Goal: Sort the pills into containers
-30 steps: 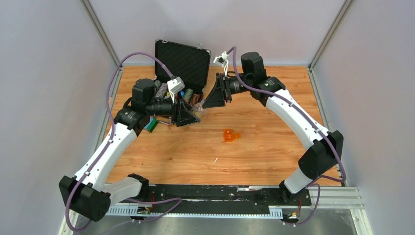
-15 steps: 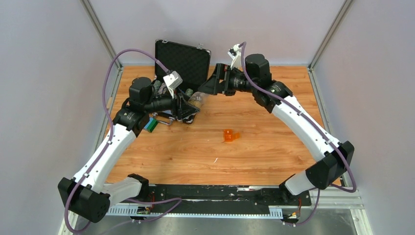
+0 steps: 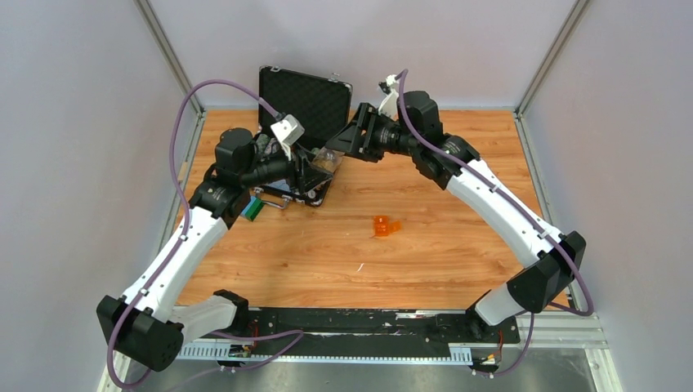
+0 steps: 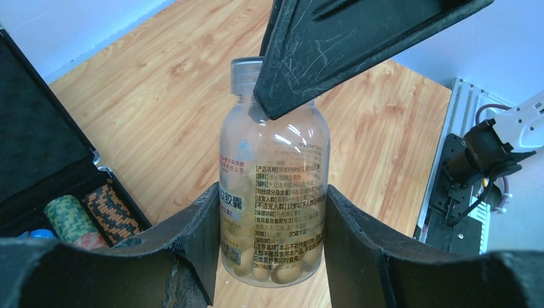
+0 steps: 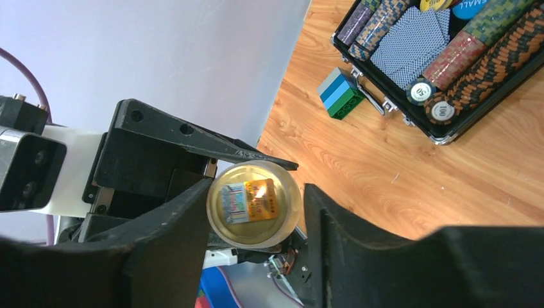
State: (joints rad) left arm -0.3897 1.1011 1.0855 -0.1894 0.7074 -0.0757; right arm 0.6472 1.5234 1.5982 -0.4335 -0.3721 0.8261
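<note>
Left pincer (image 4: 272,200) is clamped on a clear pill bottle (image 4: 272,160), one black finger pressed against each side of its lower half. The bottle is held off the wooden surface (image 3: 458,171), above the near edge of the open black case (image 3: 304,96) at the back left. Yellowish pills (image 4: 269,269) lie bunched at the gripped end, and a printed label runs along the bottle's body.

The right pincer (image 5: 255,191) reaches in from the opposite side and sits around the bottle's cap end. In the right wrist view its two fingers flank the round end closely, one looking as if it touches and the other showing a thin sliver of gap, so I cannot tell whether it is gripping. In the left wrist view one right finger crosses in front of the neck.

The orange containers sit on the surface near its middle, well apart from both pincers and from the bottle. The case holds rows of striped chips (image 5: 494,45) and a patch of blue patterned cards (image 5: 410,45). A small blue and green block (image 5: 340,93) lies just beside the case's latched edge.
</note>
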